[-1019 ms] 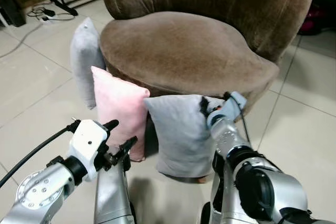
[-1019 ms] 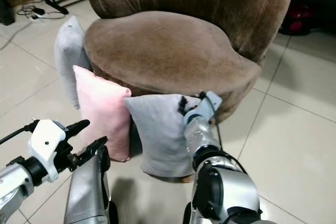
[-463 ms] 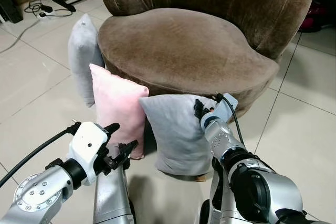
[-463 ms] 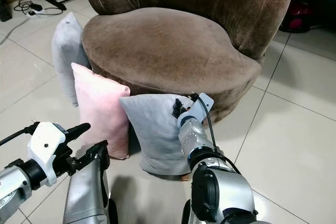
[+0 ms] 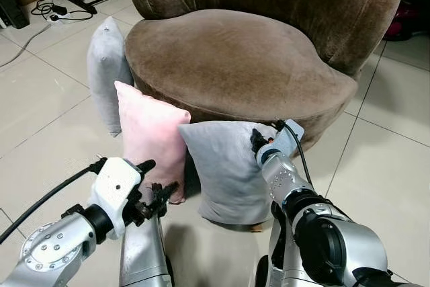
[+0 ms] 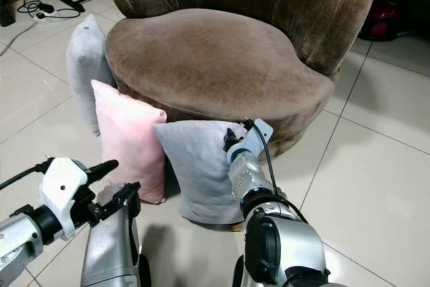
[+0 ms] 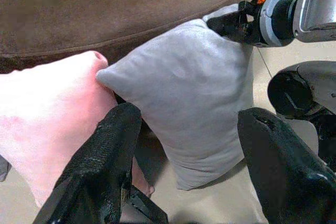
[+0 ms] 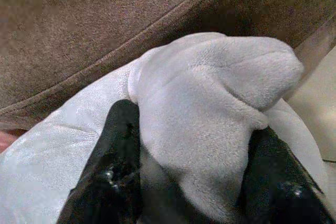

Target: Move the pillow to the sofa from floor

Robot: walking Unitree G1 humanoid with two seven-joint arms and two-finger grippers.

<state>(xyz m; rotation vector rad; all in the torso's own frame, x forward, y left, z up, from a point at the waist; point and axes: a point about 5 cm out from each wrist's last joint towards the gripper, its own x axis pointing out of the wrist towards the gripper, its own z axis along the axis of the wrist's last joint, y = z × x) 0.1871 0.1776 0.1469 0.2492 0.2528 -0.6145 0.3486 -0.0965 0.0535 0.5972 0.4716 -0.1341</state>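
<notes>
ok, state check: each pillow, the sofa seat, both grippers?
Front grey pillow: upright on the floor, leaning on the sofa front, top corner pinched.
Pink pillow: upright on the floor, against the sofa, untouched.
Back grey pillow: upright on the floor beside the sofa.
Sofa: seat bare.
Right gripper: shut on the front grey pillow's corner.
Left gripper: open, holding nothing, short of the pillows.

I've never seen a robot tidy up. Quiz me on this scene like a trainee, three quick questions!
1. True or false: the right claw grips a corner of the front grey pillow.
2. Which colour pillow stands between the two grey ones? A pink, B green, C blue.
3. Fill in: the left claw is ____, holding nothing.

Key: 1 true; 2 A, the pink pillow; 3 open.
</notes>
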